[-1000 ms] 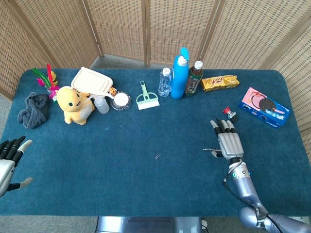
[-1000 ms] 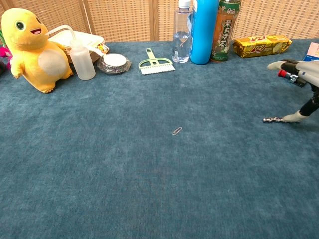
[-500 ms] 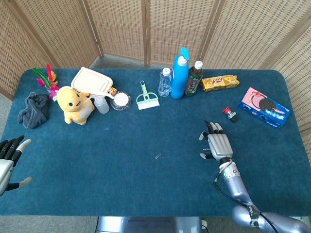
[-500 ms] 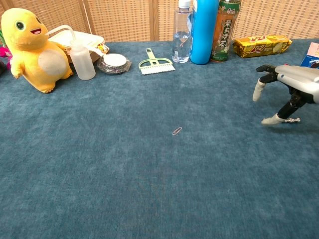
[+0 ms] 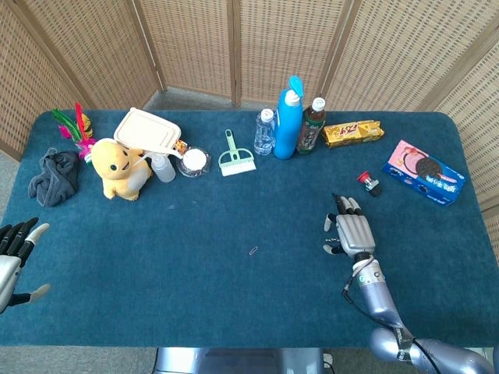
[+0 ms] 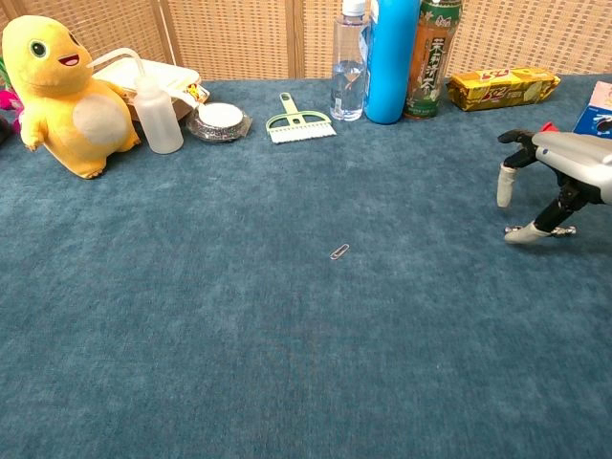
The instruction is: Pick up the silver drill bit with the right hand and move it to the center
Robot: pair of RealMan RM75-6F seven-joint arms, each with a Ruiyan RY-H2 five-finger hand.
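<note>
The silver drill bit [image 6: 564,229] lies on the blue cloth at the right, mostly covered by my right hand [image 6: 564,172]. That hand arches over it, palm down. Its thumb tip [image 6: 521,233] rests on the cloth at the bit, and another finger [image 6: 505,185] hangs down clear of it. The bit stays flat on the table, not lifted. In the head view the right hand [image 5: 352,231] hides all but the left end of the bit. My left hand [image 5: 15,253] is at the table's near left edge, fingers apart and holding nothing.
A paper clip [image 5: 253,250] lies near the table's middle. A small red-capped object [image 5: 366,181] and a cookie box [image 5: 426,171] sit beyond the right hand. Bottles [image 5: 288,117], a green brush [image 5: 234,156] and a yellow plush [image 5: 118,167] line the far side.
My right hand slid left over the drill bit and bent its fingers down, then eased slightly right. The bit has stayed on the cloth. The left hand barely moved.
</note>
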